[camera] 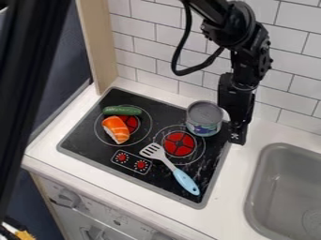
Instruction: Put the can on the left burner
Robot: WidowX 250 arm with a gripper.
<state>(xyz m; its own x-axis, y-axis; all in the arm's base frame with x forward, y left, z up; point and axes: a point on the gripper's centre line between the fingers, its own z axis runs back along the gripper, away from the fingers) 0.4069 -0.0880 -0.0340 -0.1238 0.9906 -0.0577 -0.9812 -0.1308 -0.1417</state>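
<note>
The grey-topped can [203,119] is upright at the back right of the black stove, behind the right burner [179,143]. Directly to its right hangs the black gripper [236,129], low over the stove's right back edge and close against the can's side. Whether the two touch cannot be told. On the left burner [130,123], an orange-and-white sushi piece [116,129] and a green cucumber [122,110] lie over part of the red centre and ring.
A spatula with a light blue handle [186,182] lies from the right burner's front left toward the stove's front right. Two red knobs mark the stove's front. A grey sink [268,176] is at the right, and a tiled wall [150,58] rises behind.
</note>
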